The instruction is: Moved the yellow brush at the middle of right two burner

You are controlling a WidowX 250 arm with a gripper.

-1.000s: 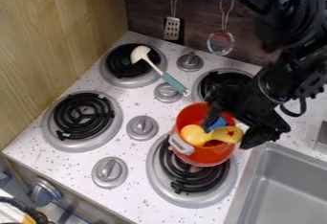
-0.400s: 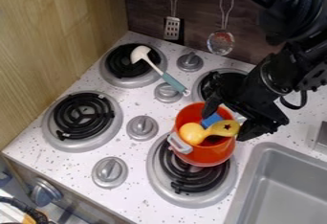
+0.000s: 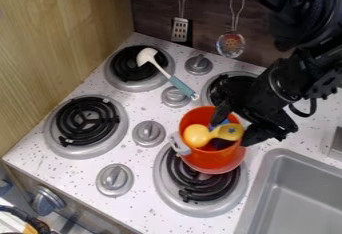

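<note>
— Speckled white worktop point(image 3: 137, 105), wooden panel point(image 3: 60, 38) to the left, dark backsplash point(image 3: 150, 13) behind. Where to find the yellow brush point(image 3: 196, 136)?
— Inside the red pot point(image 3: 210, 165), over the front right burner point(image 3: 200, 185): rounded end to the left, flatter end to the right, near the pincer point(image 3: 230, 133).
— And the pincer? Clenched?
— No, released by the look of it, with fingers spread about the flatter end.
— So, still at the pick-up, to judge by this. Not placed yet.
— Agreed. Probably just before the grip. Next, close on the flatter end, without pinching the pot's rim or the blue piece point(image 3: 215, 126) beside it.
— Then lift?
— Yes, straight up, slowly. Watch for a snag on the rim, enough perhaps to drag or tip the pot.
— And afterwards?
— Carry clear of the pot, then lower at the middle, between the front right burner and the back right burner point(image 3: 226, 82). Mind the pot there, probably tight for room. Keep the rounded end from swinging, then let go gently.
</note>
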